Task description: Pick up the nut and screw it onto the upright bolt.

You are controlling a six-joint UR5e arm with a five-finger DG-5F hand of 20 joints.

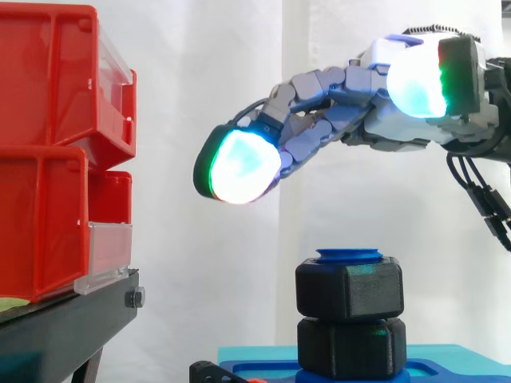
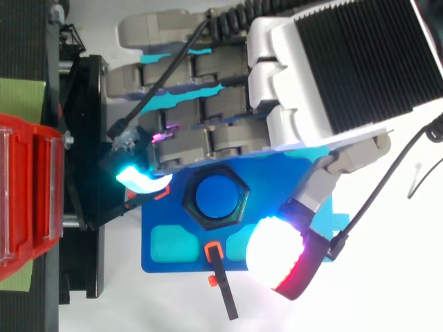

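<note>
Because the nut (image 1: 349, 289) looks like stiff, light plastic with six flat sides, it should handle easily when pinched across two opposite flats, though the smooth faces may slip under a twist. It sits threaded on the blue bolt (image 1: 349, 255), just under the bolt's top and above a second black hex piece (image 1: 351, 347) on the blue base (image 1: 447, 363). The hand (image 1: 343, 104) hovers above it, not touching, with its fingers stretched out and relaxed, grasping nothing. One glowing fingertip (image 1: 239, 167) hangs off toward the red bins (image 1: 48, 159).
</note>
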